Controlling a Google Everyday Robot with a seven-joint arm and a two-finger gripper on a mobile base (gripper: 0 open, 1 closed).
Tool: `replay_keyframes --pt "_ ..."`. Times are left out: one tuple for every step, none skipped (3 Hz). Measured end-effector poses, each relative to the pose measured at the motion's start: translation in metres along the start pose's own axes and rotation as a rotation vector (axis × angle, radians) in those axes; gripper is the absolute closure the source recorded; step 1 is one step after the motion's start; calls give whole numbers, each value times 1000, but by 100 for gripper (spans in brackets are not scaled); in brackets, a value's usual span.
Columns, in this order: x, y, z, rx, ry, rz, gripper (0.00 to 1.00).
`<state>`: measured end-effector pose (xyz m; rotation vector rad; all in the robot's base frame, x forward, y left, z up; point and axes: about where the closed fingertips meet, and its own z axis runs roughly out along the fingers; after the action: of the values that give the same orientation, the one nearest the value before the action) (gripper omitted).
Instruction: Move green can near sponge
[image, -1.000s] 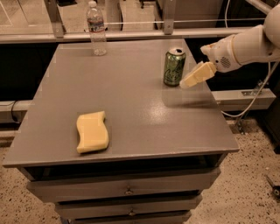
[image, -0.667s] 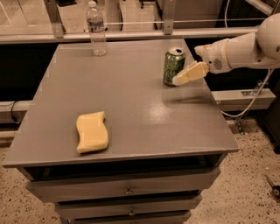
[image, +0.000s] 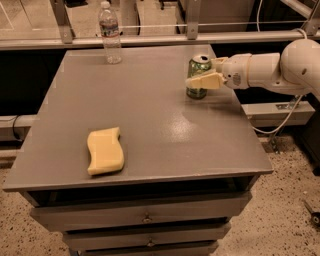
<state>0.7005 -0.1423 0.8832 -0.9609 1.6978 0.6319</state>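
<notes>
The green can (image: 199, 64) stands upright on the grey table (image: 150, 115), near its right edge towards the back. My gripper (image: 202, 80) reaches in from the right on a white arm (image: 265, 70) and is at the can, level with its middle and partly in front of it. The can still stands on the table. The pale-yellow sponge (image: 105, 150) with wavy edges lies flat near the front left of the table, far from the can.
A clear plastic water bottle (image: 110, 33) stands at the table's back left. A rail (image: 150, 39) runs behind the table. Drawers (image: 145, 215) sit under the tabletop. A white cable (image: 280, 120) hangs on the right over the speckled floor.
My gripper has moved left from beside the can's right side to the can itself, now overlapping its front. The can, sponge and bottle have not moved.
</notes>
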Motion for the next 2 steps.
replay_keyframes --pt "-8 4 1 -20 -45 -7 64" --pt "-18 9 -6 -37 -63 -22 86"
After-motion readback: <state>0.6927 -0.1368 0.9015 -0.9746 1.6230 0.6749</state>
